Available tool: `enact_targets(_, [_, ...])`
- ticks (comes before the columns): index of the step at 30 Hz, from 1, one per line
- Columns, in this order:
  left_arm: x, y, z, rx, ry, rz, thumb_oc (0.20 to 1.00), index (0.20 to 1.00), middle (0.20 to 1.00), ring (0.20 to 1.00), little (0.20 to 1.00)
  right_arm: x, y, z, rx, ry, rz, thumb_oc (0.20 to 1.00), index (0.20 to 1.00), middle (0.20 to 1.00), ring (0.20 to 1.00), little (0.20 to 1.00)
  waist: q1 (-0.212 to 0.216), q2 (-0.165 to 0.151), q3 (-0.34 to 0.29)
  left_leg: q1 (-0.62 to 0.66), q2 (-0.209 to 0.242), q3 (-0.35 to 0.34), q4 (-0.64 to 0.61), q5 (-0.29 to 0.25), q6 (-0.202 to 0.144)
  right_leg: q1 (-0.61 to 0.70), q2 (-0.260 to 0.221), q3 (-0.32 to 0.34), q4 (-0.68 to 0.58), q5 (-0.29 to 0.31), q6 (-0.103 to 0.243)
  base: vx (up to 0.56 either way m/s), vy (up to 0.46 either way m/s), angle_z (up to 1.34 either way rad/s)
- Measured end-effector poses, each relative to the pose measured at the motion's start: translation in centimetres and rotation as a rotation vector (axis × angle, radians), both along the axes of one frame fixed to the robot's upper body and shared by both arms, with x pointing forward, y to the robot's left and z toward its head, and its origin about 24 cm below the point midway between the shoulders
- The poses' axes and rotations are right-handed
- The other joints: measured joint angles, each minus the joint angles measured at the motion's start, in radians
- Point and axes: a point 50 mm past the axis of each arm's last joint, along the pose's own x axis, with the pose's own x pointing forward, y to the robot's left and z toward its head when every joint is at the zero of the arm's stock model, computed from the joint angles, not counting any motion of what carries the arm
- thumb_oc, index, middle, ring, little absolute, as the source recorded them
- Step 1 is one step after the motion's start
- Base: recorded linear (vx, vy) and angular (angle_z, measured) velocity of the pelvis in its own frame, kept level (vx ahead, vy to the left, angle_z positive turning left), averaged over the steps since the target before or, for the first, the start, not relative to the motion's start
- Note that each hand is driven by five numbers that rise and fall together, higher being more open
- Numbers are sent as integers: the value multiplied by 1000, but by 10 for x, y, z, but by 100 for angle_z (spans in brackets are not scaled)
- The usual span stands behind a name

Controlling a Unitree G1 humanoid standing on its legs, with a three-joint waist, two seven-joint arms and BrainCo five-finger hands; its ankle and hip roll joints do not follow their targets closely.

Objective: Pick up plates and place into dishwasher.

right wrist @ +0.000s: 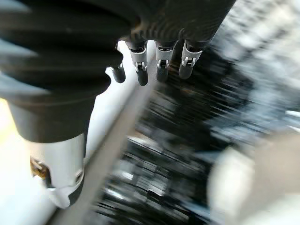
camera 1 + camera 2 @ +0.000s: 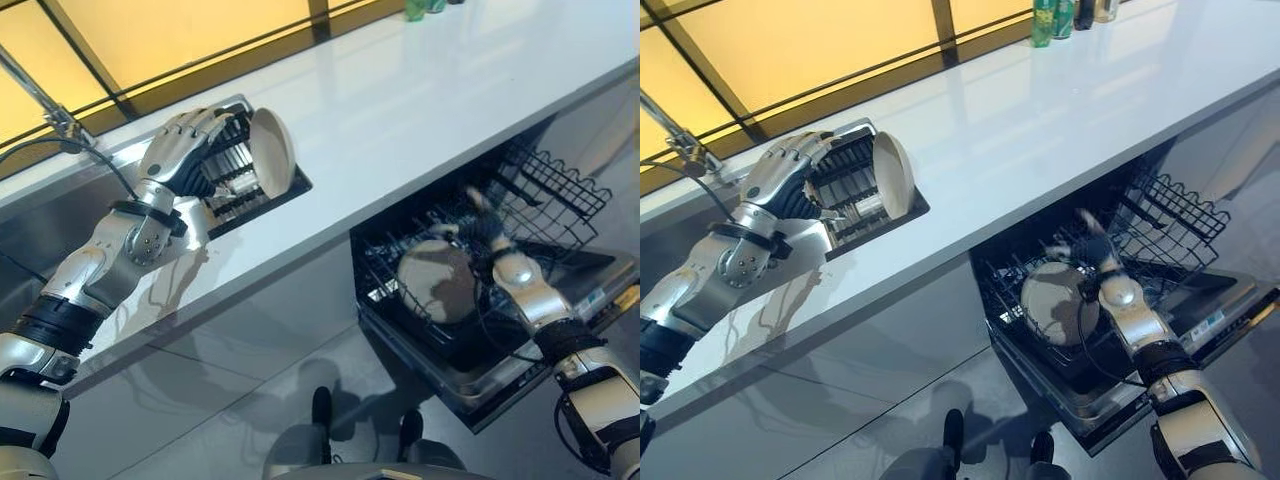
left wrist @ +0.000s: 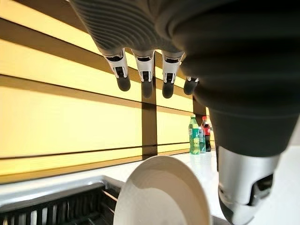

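Here your left hand (image 2: 190,140), fingers relaxed and apart, hovers beside a round white plate (image 2: 271,152) standing on edge in the black slotted drying rack (image 2: 232,185) sunk into the white table (image 2: 420,90). Your right hand (image 2: 1102,258), fingers spread, holds nothing beside another pale plate (image 2: 1056,300) propped in the dishwasher's black wire basket (image 2: 1170,215).

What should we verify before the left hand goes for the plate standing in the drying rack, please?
1. Plate upright on edge in the drying rack: ok.
2. Left hand open, beside the plate and holding nothing: ok.
3. Right hand open, over the dishwasher rack: ok.
4. Right hand steady: no, its wrist view is smeared.
5. Plate in dishwasher seated between the tines: cannot tell.
6. Free slot for the next plate: cannot tell.
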Motion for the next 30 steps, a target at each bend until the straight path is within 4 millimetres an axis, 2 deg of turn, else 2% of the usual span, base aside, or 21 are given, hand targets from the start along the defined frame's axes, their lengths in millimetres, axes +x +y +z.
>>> enact_targets(2, [4,13,-1,30,2,76,1000,1000,1000,1000,1000,-6,7,18,-20,-87,65,1000,1000,1000,1000,1000,-16,-5,4,5,-3,8,0,-3,4,-1,-4,13,0,2,3,103,96,-14])
enact_targets(4, [6,23,1,49,-6,136,1000,1000,1000,1000,1000,-15,5,26,-38,-124,114,1000,1000,1000,1000,1000,-36,-12,8,10,-5,18,-1,-5,6,1,-6,19,0,2,6,91,76,-14])
enact_targets(6, [8,29,3,69,-18,178,1000,1000,1000,1000,1000,-24,0,27,-59,-126,145,1000,1000,1000,1000,1000,-43,-20,13,13,-3,32,-1,-7,5,-6,-6,36,-1,0,11,95,91,-20])
enact_targets(9, [7,38,6,107,-46,230,1000,1000,1000,1000,1000,-37,-8,23,-109,-82,193,1000,1000,1000,1000,1000,-74,-35,23,13,-3,49,-1,-8,5,-14,-7,51,-1,2,13,49,119,-16])
enact_targets(12, [5,45,18,200,-122,280,1000,1000,1000,1000,1000,-43,-17,19,-160,-17,220,1000,1000,1000,1000,1000,-102,-49,32,4,-2,62,-1,-9,6,-32,-8,68,-1,9,14,-20,88,-19])
enact_targets(18, [5,59,40,209,-241,371,1000,1000,1000,1000,1000,-48,-19,29,-232,-25,271,1000,1000,1000,1000,1000,-149,-56,54,-23,-2,92,-1,-9,6,-76,-8,98,1,22,14,-52,72,-17])
enact_targets(24, [7,58,38,230,-245,377,1000,1000,1000,1000,1000,-49,-16,33,-247,-27,308,1000,1000,1000,1000,1000,-164,-59,96,-27,-1,113,0,-9,5,-91,-8,117,1,29,11,-17,70,-9])
enact_targets(30, [11,64,41,263,-200,414,1000,1000,1000,1000,1000,-49,-16,34,-251,-18,318,1000,1000,1000,1000,1000,-174,-62,113,-41,-1,119,0,-12,1,-110,-8,123,1,30,11,-37,45,-3])
